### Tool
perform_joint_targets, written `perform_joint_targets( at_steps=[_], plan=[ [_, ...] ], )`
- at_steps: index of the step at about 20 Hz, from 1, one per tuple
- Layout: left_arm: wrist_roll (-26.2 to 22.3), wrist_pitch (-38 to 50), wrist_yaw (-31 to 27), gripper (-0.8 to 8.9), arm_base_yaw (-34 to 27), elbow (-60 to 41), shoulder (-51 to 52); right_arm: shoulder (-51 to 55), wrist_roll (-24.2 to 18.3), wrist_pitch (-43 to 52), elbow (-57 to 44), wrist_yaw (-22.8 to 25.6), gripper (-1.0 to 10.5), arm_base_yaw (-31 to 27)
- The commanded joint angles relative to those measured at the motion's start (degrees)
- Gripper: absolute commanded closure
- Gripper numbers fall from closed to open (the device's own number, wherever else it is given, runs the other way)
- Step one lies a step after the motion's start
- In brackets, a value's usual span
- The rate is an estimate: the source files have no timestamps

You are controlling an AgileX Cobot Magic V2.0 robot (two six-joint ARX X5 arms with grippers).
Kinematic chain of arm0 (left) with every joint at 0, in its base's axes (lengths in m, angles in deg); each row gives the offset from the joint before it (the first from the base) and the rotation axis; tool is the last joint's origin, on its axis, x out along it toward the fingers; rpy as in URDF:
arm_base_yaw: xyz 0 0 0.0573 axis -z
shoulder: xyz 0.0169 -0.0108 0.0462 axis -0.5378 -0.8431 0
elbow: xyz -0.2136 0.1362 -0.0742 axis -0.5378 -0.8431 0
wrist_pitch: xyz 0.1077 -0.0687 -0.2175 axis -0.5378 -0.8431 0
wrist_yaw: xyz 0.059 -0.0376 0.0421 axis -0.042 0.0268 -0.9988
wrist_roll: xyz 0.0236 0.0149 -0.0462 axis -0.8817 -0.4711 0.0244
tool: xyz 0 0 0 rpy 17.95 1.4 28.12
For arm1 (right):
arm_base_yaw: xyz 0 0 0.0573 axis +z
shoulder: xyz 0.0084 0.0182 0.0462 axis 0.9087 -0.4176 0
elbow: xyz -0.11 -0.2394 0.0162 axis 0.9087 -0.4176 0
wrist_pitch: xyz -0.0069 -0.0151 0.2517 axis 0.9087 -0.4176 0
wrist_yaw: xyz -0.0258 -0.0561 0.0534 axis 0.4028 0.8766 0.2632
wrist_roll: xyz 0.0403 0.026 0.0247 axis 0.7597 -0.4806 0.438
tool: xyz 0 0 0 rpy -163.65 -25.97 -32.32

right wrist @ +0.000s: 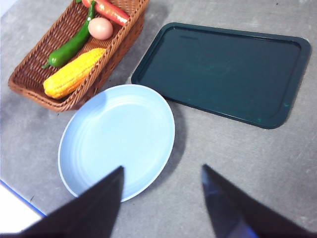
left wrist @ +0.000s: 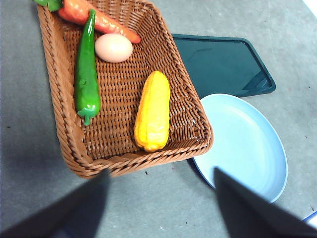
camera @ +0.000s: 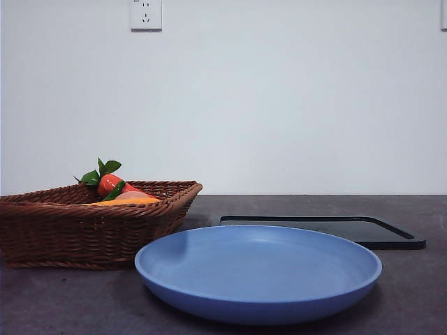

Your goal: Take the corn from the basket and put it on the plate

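Corn: one cob (left wrist: pixel 153 111), lying flat on the basket floor along the side wall nearest the plate, one tapered end close to the basket's end wall; touched by no gripper.
Corn and the jaws: in the left wrist view it lies ahead of the left gripper (left wrist: pixel 161 198), well apart from the two jaws, roughly in line with the gap between them; in the right wrist view it lies far off to one side of the right gripper (right wrist: pixel 162 198).
Basket: one (left wrist: pixel 64 124), brown wicker, just beside the plate, its corner at the plate's rim.
Other items in basket: one green pepper (left wrist: pixel 86 74), one egg (left wrist: pixel 113 47), one carrot (left wrist: pixel 96 19) with green leaves; the egg lies between pepper and corn, apart from the corn.
Plate: one (right wrist: pixel 84 163), light blue, nothing on it.
Tray: one (right wrist: pixel 223 69), dark, flat, next to the plate.
Table: grey (right wrist: pixel 237 153).
Left jaws: spread wide, holding nothing.
Right jaws: spread wide, holding nothing, clear of the plate.
Front view: neither arm shows; of the corn only a strip peeks over the basket rim.
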State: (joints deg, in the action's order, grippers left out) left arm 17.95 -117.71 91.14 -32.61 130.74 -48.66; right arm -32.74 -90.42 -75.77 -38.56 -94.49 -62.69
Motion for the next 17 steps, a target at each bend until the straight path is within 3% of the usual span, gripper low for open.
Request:
perform_joint_targets(
  at_steps=[1,17],
  plan=[
    [0.07,0.76,0.57,4.23,0.15,0.85,-0.26,-2.34,1.64,0.83,1.03,-0.07,6.6,0.26],
    [0.15,0.98,0.57,4.23,0.15,0.85,-0.26,-40.65,3.74,16.37,1.22,-1.25,6.6,12.50]
  ],
)
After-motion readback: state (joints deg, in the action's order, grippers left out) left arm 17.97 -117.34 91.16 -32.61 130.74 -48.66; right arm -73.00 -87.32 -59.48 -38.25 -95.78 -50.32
